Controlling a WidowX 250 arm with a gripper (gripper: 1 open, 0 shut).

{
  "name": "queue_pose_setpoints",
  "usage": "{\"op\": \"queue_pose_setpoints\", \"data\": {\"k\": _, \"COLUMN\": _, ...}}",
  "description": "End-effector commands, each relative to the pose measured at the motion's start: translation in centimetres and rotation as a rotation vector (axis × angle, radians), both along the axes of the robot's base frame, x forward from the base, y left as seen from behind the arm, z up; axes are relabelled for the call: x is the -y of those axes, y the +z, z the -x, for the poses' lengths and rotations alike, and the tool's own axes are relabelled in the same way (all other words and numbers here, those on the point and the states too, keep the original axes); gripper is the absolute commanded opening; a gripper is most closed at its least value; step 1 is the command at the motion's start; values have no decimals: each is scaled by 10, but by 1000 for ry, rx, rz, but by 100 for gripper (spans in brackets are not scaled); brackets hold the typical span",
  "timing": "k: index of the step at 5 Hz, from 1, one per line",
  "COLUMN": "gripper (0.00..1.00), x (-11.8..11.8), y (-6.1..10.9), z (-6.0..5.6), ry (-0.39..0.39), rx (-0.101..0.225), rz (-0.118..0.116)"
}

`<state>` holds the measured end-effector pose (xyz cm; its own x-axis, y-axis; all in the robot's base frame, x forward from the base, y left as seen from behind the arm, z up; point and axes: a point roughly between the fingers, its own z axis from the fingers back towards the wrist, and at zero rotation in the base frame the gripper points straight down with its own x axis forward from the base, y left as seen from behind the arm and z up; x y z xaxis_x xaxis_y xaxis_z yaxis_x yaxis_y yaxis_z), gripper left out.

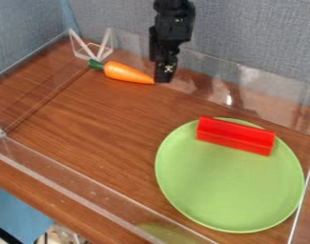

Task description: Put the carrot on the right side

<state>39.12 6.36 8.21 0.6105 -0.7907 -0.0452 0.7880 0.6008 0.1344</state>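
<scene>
An orange toy carrot (127, 72) with a green stem end lies at eleven o'clock on a brown wooden table (87, 119), tip pointing right. Just beside the tip, at twelve o'clock, hangs a black gripper (165, 74), its fingers released. At four o'clock, a green plate (227, 191) holds a red block (237, 136).

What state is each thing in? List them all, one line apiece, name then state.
Black claw: open, lowered by the carrot's tapered tip, not holding it.
Orange toy carrot with green stem end: lying on its side on the wooden surface, stem end toward the white wire-like frame.
Red rectangular block: lying flat on the plate, near its rim.
Round green plate: face up, bearing the block.
</scene>
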Motion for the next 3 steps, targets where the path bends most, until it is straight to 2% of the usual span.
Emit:
{"op": "queue_pose_setpoints", "data": {"k": 1, "gripper": 0, "x": -23, "y": 27, "z": -14, "ry": -4, "rx": 72, "rz": -4}}
{"op": "queue_pose_setpoints", "data": {"k": 2, "gripper": 0, "x": -41, "y": 32, "z": -18, "ry": -10, "rx": 76, "rz": 0}}
{"op": "queue_pose_setpoints", "data": {"k": 3, "gripper": 0, "x": -40, "y": 31, "z": -12, "ry": 20, "rx": 96, "rz": 10}}
